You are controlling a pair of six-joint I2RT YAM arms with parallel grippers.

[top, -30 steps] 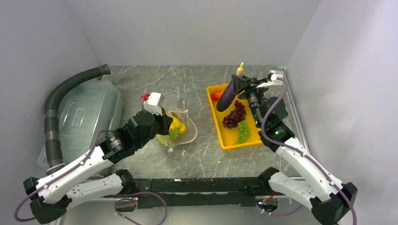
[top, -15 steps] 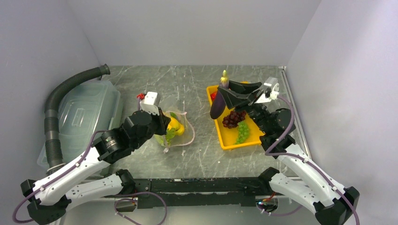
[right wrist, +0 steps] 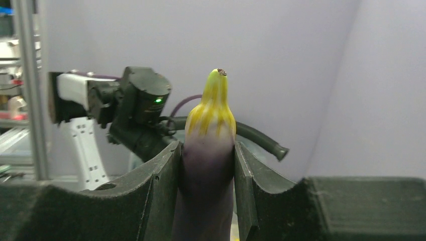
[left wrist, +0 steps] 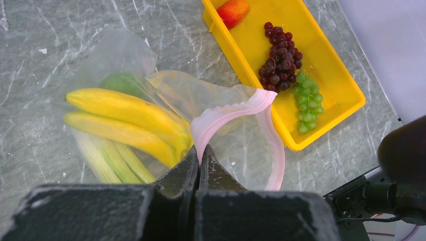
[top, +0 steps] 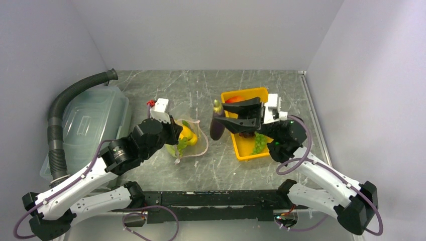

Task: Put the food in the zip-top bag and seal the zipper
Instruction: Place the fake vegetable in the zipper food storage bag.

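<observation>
The clear zip-top bag (top: 193, 140) lies at table centre-left and shows in the left wrist view (left wrist: 221, 103). It holds yellow bananas (left wrist: 120, 113), a pale green leek (left wrist: 113, 160) and a green round fruit (left wrist: 118, 83). My left gripper (left wrist: 199, 153) is shut on the pink zipper (left wrist: 221, 113), holding the mouth open. My right gripper (top: 223, 119) is shut on the purple eggplant (right wrist: 208, 170), which hangs (top: 217, 126) just left of the yellow tray (top: 251, 145). Dark grapes (left wrist: 280, 60), green grapes (left wrist: 307, 98) and a red-orange fruit (left wrist: 233, 11) lie in the tray.
A large translucent lidded bin (top: 88, 125) with a corrugated grey hose (top: 55, 130) stands at the left. White walls enclose the table on three sides. The right arm's elbow (left wrist: 404, 160) shows at the left wrist view's right edge.
My right gripper has carried the eggplant leftward and higher, from above the tray's far end to just past its left edge toward the bag. The left gripper keeps hold of the zipper.
</observation>
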